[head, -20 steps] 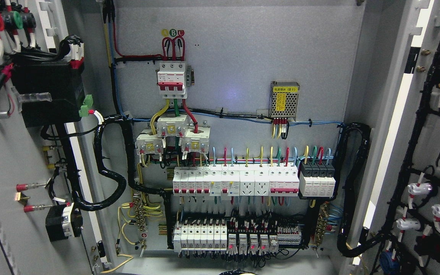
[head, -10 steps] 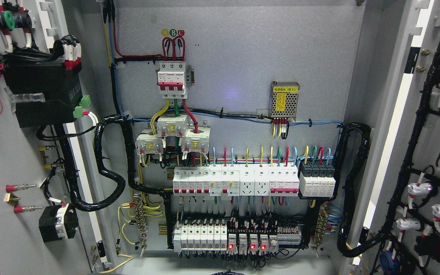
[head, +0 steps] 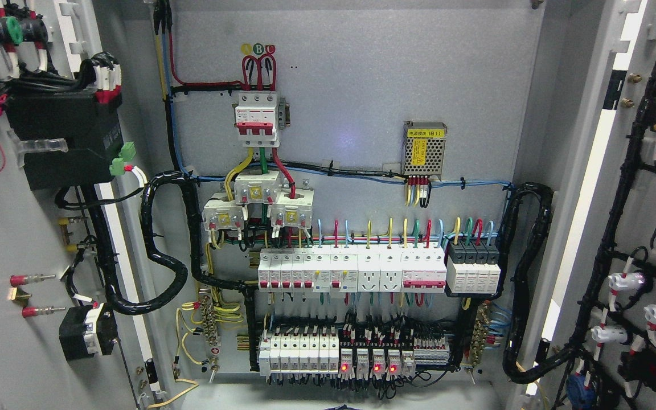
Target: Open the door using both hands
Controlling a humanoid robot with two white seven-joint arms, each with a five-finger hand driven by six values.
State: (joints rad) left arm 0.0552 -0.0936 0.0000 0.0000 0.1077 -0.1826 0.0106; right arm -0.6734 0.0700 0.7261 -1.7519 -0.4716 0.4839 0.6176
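Electrical cabinet, both doors swung wide. Left door [head: 3,239] fills the left edge of the view, inner face showing; it carries a black box [head: 63,139], red and green terminals at its top corner, and a black switch block [head: 86,337] low down. Right door [head: 647,188] stands open at the right edge, its inner face laced with a black wiring harness [head: 618,216] and white lamp holders [head: 624,282].

Between them, the grey back panel [head: 362,74]. Main breaker [head: 256,121] high at centre-left, three current transformers [head: 257,202] just below it. Small mesh-cased power supply [head: 425,147] to the right. A row of white breakers [head: 351,272] across the middle; a lower row of relays [head: 376,359] with red lights lit. Black corrugated conduit [head: 160,250] loops from the panel to the left door.

Neither robot hand is in sight, so their state cannot be told.
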